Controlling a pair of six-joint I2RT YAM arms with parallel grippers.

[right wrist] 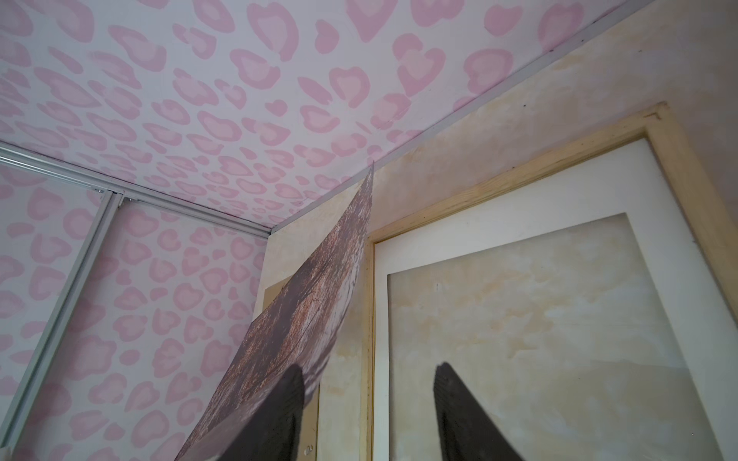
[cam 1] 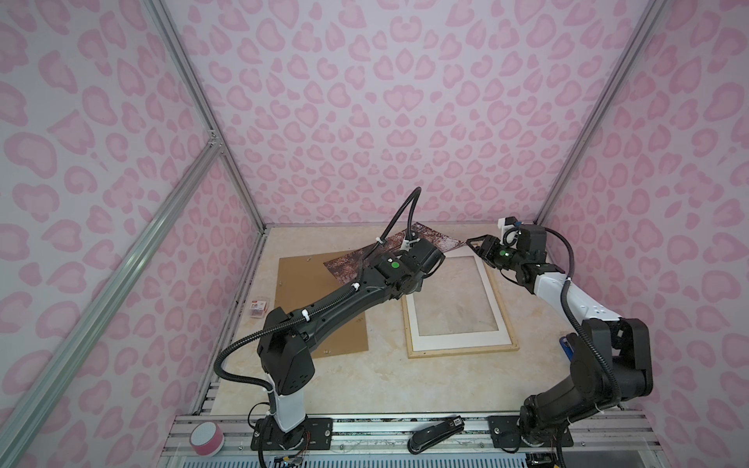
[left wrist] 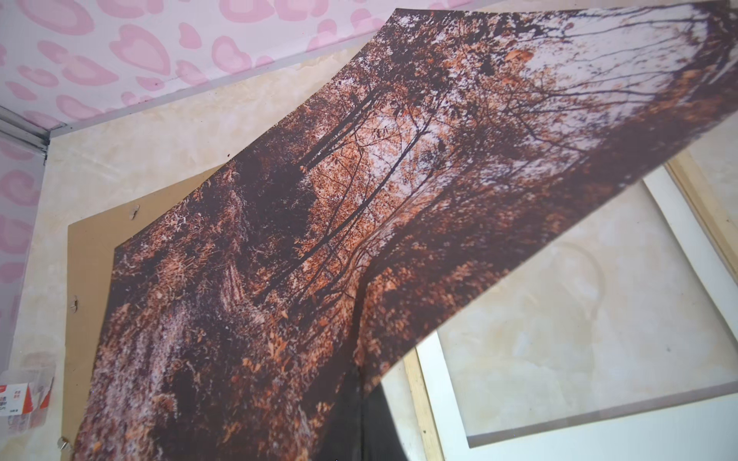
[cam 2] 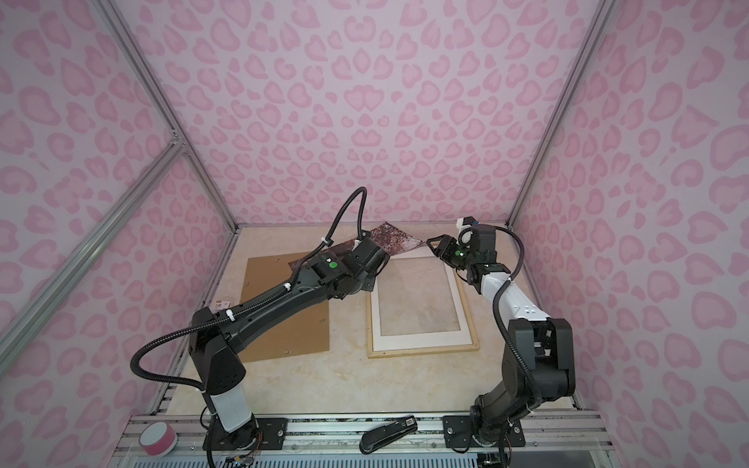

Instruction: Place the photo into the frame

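Left claw (left wrist: 365,415) is pinching the photo (left wrist: 359,199) by its near edge and holding it lifted, print side up. The sheet is hanging tilted over the far-left corner of the frame (cam 1: 462,351), and its low end is trailing over the brown backing board (cam 1: 300,283). Right claw (right wrist: 369,371) is standing spread at the photo's far corner, one finger (right wrist: 285,403) just beside the sheet and gripping nothing. We are judging this as the carry-over step: the photo is up but not yet in the frame. Next, the sheet needs squaring to the wood strips and lowering flat inside them. It probably also needs turning print-down onto the mat, since the frame seems to be lying back-up. The loose corner is likely to sag, so the right claw should be taking it. The frame is lying flat on the table (cam 1: 364,385) and holding only the white mat (cam 1: 458,340), with table showing through its window. There may be a clear pane too, but we cannot tell. A small clear box (cam 1: 259,308) is sitting by the left wall, contents unreadable.
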